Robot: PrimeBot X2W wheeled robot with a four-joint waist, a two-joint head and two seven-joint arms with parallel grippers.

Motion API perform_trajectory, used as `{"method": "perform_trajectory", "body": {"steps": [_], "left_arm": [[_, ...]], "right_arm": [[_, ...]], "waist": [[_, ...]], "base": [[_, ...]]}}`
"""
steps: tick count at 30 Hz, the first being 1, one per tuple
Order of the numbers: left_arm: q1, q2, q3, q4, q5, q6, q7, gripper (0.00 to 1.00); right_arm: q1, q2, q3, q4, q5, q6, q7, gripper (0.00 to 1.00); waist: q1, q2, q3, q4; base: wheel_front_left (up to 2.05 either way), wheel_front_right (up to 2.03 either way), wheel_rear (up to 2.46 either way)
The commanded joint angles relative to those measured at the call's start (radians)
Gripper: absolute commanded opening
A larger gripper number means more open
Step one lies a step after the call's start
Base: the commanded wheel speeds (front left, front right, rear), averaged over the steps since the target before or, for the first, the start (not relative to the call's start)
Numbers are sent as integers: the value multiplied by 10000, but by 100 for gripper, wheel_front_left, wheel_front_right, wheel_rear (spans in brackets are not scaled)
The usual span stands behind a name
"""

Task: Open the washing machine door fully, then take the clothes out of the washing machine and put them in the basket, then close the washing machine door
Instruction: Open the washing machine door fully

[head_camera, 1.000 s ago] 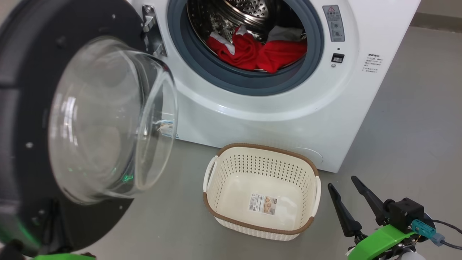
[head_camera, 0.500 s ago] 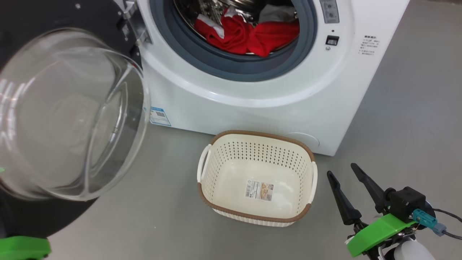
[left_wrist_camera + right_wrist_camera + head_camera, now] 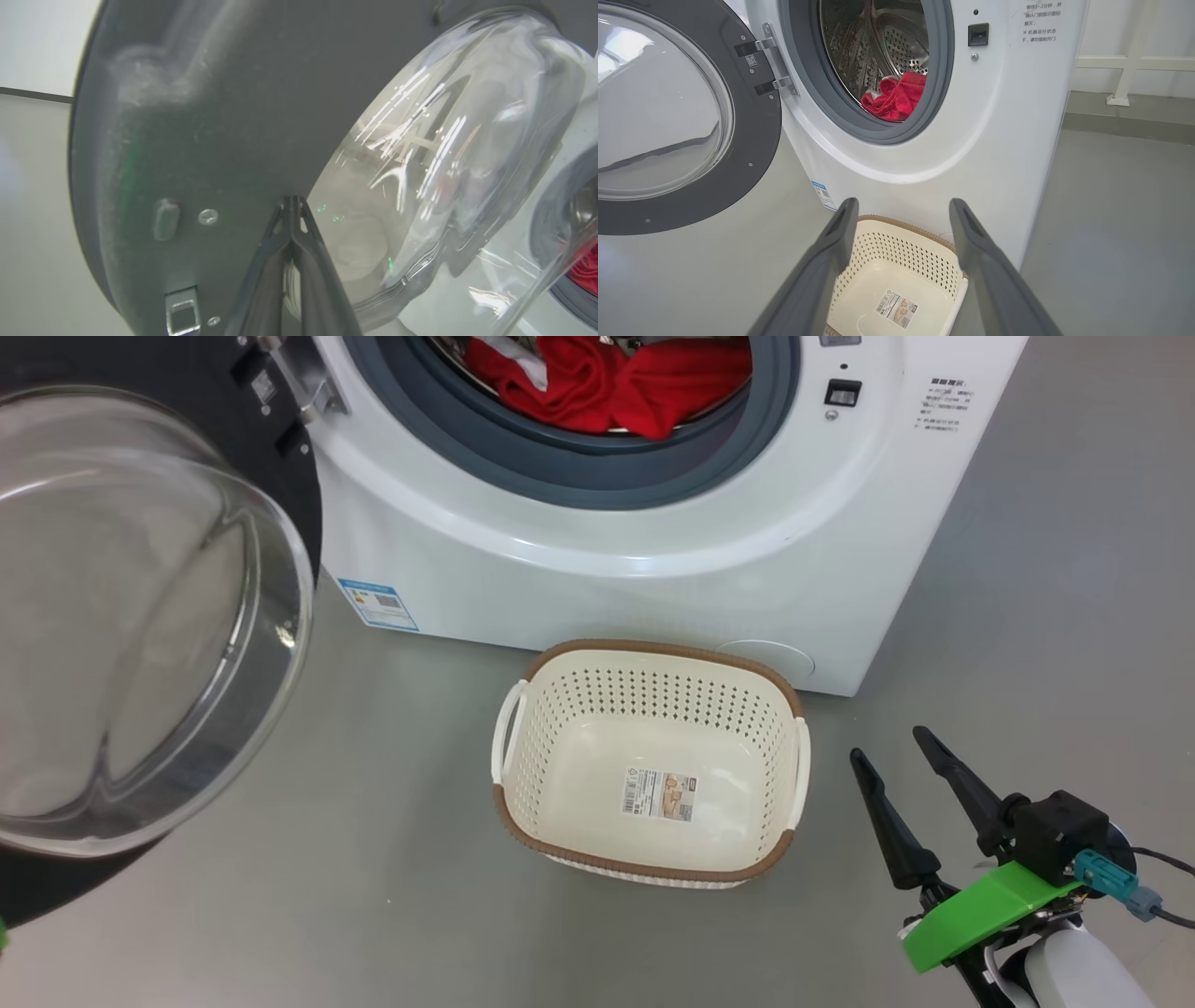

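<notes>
The washing machine (image 3: 607, 579) stands open, with the red and white clothes (image 3: 607, 383) lying in its drum. Its door (image 3: 140, 616), black-rimmed with a bulging glass bowl, is swung out to the left. My left gripper (image 3: 292, 200) is shut with nothing in it, and its tips rest against the door's dark inner face (image 3: 210, 116) beside the glass. The cream basket (image 3: 653, 653) sits empty on the floor in front of the machine. To the basket's right, well above the floor, my right gripper (image 3: 887, 747) is open. From the right wrist I see the right gripper (image 3: 903, 205), the basket (image 3: 901, 252), the clothes (image 3: 896, 98) and the door (image 3: 752, 154).
Grey floor spreads to the right of the machine and in front of the basket. A blue label (image 3: 378, 605) is stuck on the machine's lower left front. A white wall with a white rail (image 3: 1125, 60) stands behind on the right.
The door has swung wider to the left, uncovering the blue label. The head camera has tilted down, so the machine sits higher in the picture. The right gripper has barely moved.
</notes>
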Motion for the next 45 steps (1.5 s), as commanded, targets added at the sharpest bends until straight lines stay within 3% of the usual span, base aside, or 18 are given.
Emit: {"method": "perform_trajectory", "body": {"steps": [1, 21, 28, 34, 35, 37, 41, 45], "left_arm": [[-406, 730, 600, -13, 164, -128, -121, 0], [-1924, 1079, 2315, 2279, 1398, -948, -122, 0], [-1612, 569, 2525, 2113, 1745, -1175, -122, 0], [-784, -226, 2247, 1311, 1902, -1231, -122, 0], [-618, -331, 2141, 1147, 1878, -1233, -122, 5], [-266, -556, 1941, 775, 1804, -1235, -122, 32], [477, -930, 1472, -65, 1636, -1236, -122, 48], [1199, -1232, 956, -827, 1517, -1237, -122, 100]], "right_arm": [[-201, -77, 197, -266, -37, 16, -120, 100], [-451, -156, 160, -234, -117, 16, -120, 100], [-336, -95, 139, -187, -102, 16, -120, 100], [-199, -5, 152, -126, -68, 16, -120, 100], [-174, 8, 162, -113, -62, 16, -120, 100], [-121, 38, 181, -97, -45, 16, -120, 100], [13, 78, 174, -69, -4, 16, -120, 100], [179, 96, 159, -71, 35, 16, -120, 100]], "waist": [[0, 0, 104, -70], [0, 0, 404, -113], [0, 0, 149, -80], [0, 0, -175, -45], [0, 0, -242, -40], [0, 0, -364, -42], [0, 0, -608, -45], [0, 0, -803, -71]], "base": [[0, 0, 0], [0, 0, 0], [0, 0, 0], [0, 0, 0], [0, 0, 0], [0, 0, 0], [0, 0, 0], [0, 0, 0]]}}
